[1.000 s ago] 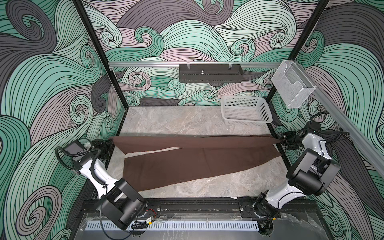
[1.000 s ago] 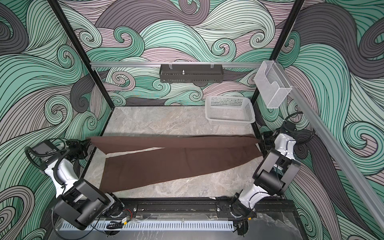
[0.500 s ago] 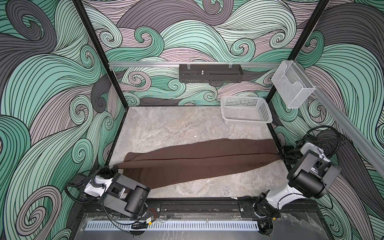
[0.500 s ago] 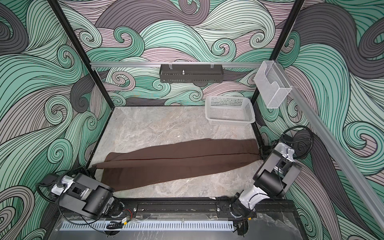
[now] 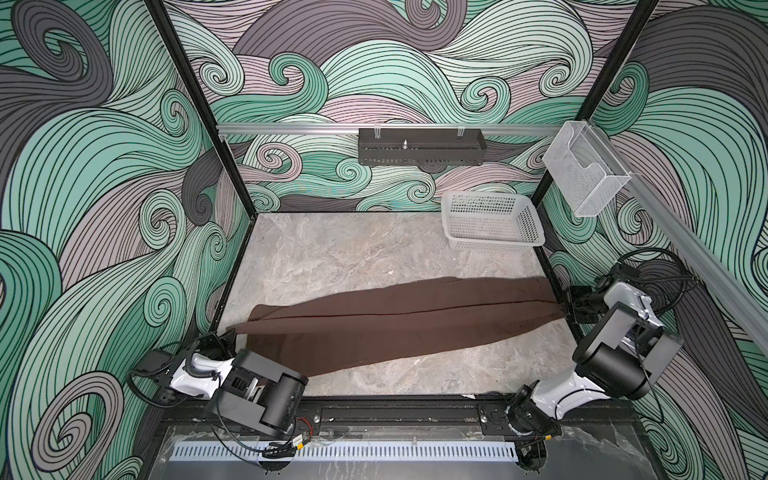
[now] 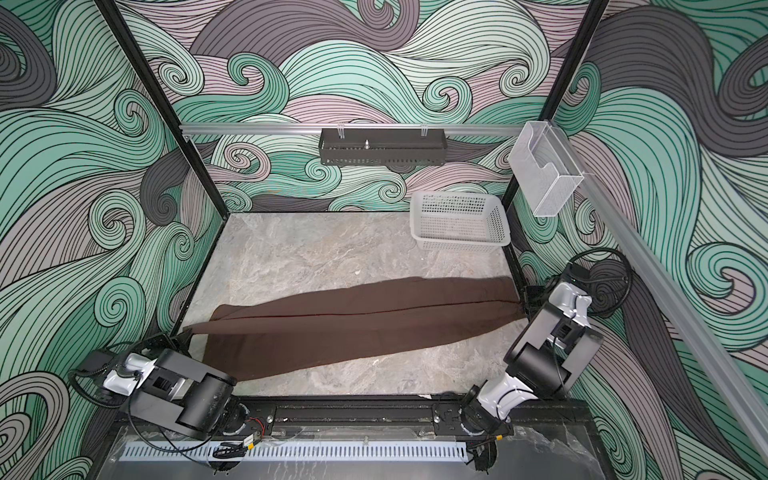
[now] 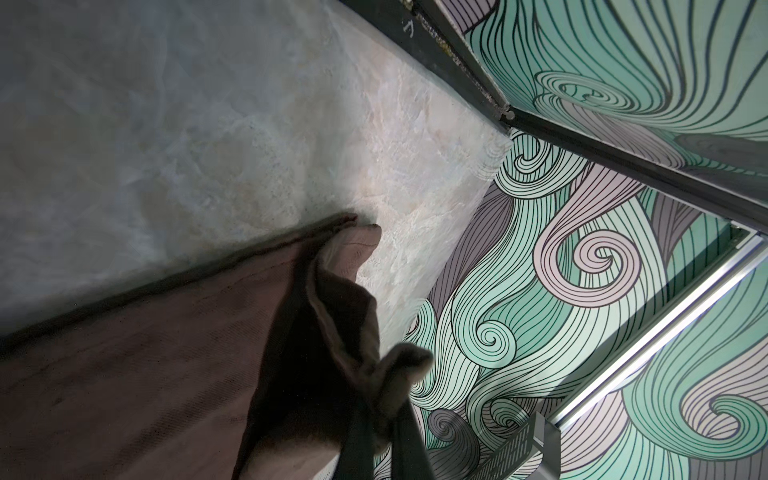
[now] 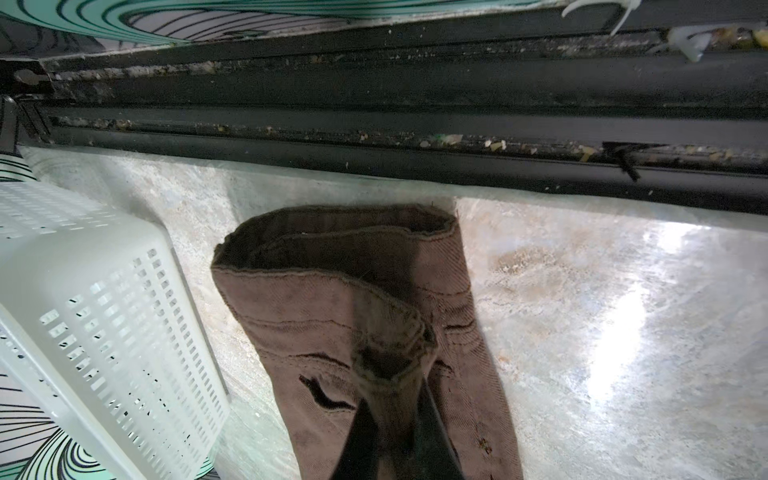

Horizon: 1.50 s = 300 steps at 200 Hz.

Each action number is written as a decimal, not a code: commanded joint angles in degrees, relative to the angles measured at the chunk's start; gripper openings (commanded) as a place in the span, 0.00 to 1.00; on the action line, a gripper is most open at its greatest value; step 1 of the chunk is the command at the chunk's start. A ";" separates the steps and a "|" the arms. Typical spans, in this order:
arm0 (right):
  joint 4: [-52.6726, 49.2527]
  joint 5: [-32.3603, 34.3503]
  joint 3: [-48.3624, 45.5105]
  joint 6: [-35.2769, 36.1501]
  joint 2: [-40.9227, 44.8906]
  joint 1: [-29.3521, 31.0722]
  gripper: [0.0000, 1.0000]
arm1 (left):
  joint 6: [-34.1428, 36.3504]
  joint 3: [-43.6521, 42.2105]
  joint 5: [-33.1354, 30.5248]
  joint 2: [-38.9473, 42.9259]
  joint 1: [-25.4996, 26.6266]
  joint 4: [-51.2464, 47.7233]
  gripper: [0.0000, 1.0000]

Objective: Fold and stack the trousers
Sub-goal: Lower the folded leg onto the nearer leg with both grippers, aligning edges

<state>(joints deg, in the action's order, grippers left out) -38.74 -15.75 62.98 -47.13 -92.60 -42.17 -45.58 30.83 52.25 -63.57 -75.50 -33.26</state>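
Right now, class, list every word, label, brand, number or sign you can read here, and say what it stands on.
None can be read.
The trousers, basket, black tray and clear box show no print.
One faint white scratch on the black frame bar, in the left wrist view, is too small to read as a letter.

- dark brown trousers [image 5: 399,324] stretched flat across worktop [image 5: 332,257], legs overlapping
- left claw [image 5: 226,332] pinches one end, right claw [image 5: 567,309] the other
- white basket [image 5: 492,224] in far right corner, apart from cloth
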 commanded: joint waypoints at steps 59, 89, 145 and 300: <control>1.65 4.49 -0.83 -0.51 -3.21 1.50 0.00 | -0.83 -1.50 -3.51 -0.90 -3.23 -2.47 0.00; 1.91 0.27 7.57 -3.23 -4.90 6.50 0.00 | -11.06 0.45 -2.60 -0.36 2.86 6.76 0.00; 0.03 -3.85 31.04 -6.31 -9.55 12.29 0.00 | -21.37 21.11 -6.29 -2.48 12.84 8.22 0.00; -3.18 5.58 18.62 -0.36 -10.71 7.73 0.00 | -11.72 3.10 -8.77 9.95 3.42 -5.56 0.00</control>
<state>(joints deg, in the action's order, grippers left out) -41.56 -11.73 79.70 -47.94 -102.89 -33.78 -56.62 32.01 42.11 -52.73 -71.59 -38.39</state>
